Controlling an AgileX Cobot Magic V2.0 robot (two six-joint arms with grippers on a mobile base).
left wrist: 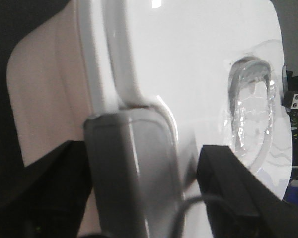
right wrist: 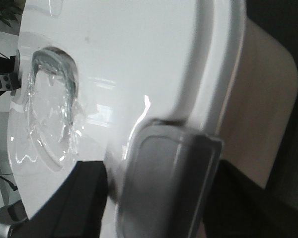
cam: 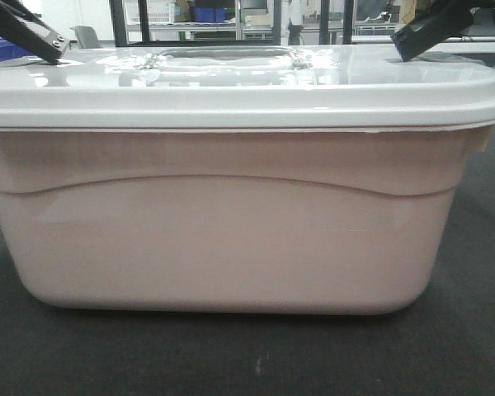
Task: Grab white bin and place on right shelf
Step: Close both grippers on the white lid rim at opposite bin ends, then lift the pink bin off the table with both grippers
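Your white bin (cam: 231, 247) sits upright on the dark surface (cam: 231, 355), close to the front camera and filling nearly its whole width. Its glossy lid (cam: 231, 91) is on, with the recessed handle (cam: 223, 58) in the middle of the top.

Your left gripper (cam: 33, 37) hangs over the left end of the lid and your right gripper (cam: 429, 33) over the right end.

In the left wrist view, the jaws are spread wide on either side of the grey latch (left wrist: 134, 188) at that end of the lid. A strip of white lid shows between the latch and one finger (left wrist: 228, 183), so those jaws are not clamped.

In the right wrist view, the jaws also straddle a grey latch (right wrist: 164, 198). One finger (right wrist: 84, 198) is just beside it, but you cannot tell whether they press on it.

Blue crates (cam: 208, 14) stand on racks well behind the bin.
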